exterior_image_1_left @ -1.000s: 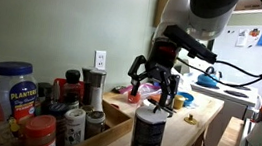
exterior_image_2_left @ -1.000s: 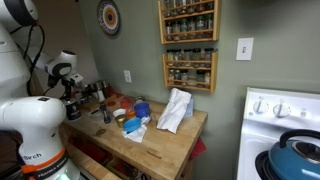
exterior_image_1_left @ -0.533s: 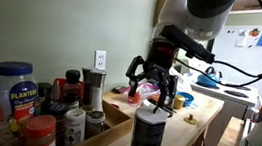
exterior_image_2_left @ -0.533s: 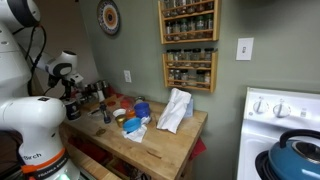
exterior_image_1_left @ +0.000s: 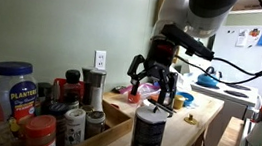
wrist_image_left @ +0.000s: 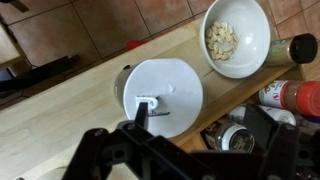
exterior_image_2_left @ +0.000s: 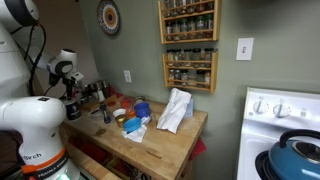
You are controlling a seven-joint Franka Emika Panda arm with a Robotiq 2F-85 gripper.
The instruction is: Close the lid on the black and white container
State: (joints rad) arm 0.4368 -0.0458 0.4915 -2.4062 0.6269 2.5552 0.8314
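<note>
The black and white container stands on the wooden counter, near its edge. Its pale round lid sits on top and also shows in the wrist view, filling the middle. A small flap on the lid looks raised. My gripper hangs right above the lid with its fingers spread and empty. In the wrist view the gripper has one fingertip over the flap and the other past the lid's edge.
A white bowl of nuts stands beside the container. Spice jars crowd a tray, with a blue-lidded clear jar and a red-capped jar. A white cloth lies on the counter, next to a stove.
</note>
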